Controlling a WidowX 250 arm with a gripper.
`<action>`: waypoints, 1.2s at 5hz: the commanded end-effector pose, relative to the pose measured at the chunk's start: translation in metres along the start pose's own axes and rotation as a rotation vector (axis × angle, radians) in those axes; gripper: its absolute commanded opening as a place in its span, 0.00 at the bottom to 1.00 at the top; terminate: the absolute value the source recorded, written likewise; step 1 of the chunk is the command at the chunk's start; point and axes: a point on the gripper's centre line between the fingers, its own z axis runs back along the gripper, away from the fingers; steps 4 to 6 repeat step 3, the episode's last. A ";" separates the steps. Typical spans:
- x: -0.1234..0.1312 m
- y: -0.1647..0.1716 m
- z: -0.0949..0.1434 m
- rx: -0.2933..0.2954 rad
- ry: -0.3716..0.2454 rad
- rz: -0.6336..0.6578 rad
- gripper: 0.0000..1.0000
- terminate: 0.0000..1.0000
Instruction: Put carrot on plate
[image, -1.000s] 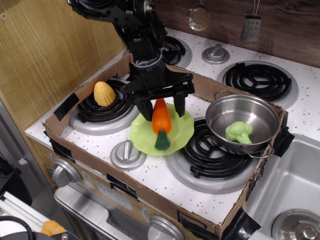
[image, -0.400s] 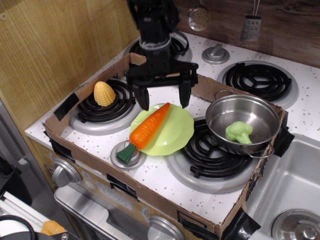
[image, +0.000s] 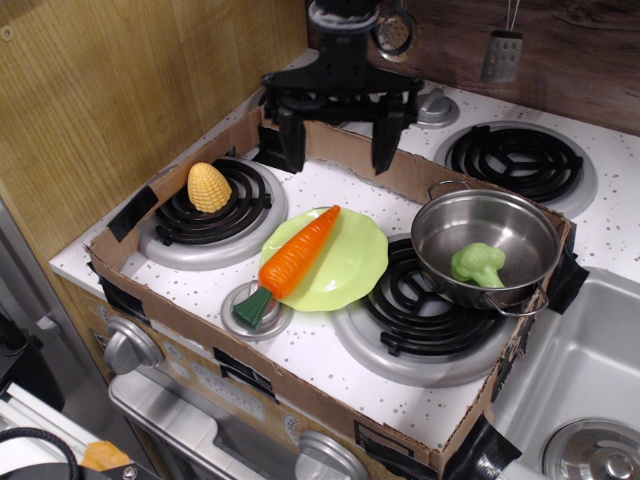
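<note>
The orange carrot (image: 297, 258) lies slanted across the left part of the lime-green plate (image: 350, 270). Its tip points to the back right, and its dark green stem end (image: 250, 307) hangs over the plate's rim onto a grey stove knob. My gripper (image: 338, 150) is open and empty. It hangs well above and behind the plate, over the back wall of the cardboard tray, with its two black fingers (image: 290, 140) pointing down.
A yellow corn cob (image: 209, 187) stands on the left burner. A steel pot (image: 487, 245) holding a green broccoli (image: 477, 264) sits on the right burner. A low cardboard tray wall (image: 270, 375) rings the stove top. A wooden panel stands at the left, a sink at the right.
The carrot was let go and tipped over from upright to lie across the plate. My gripper rose and moved back, away from the plate, and stays open.
</note>
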 end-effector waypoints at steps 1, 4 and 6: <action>0.010 -0.007 0.033 -0.044 -0.067 0.000 1.00 0.00; 0.010 -0.007 0.033 -0.044 -0.067 0.000 1.00 1.00; 0.010 -0.007 0.033 -0.044 -0.067 0.000 1.00 1.00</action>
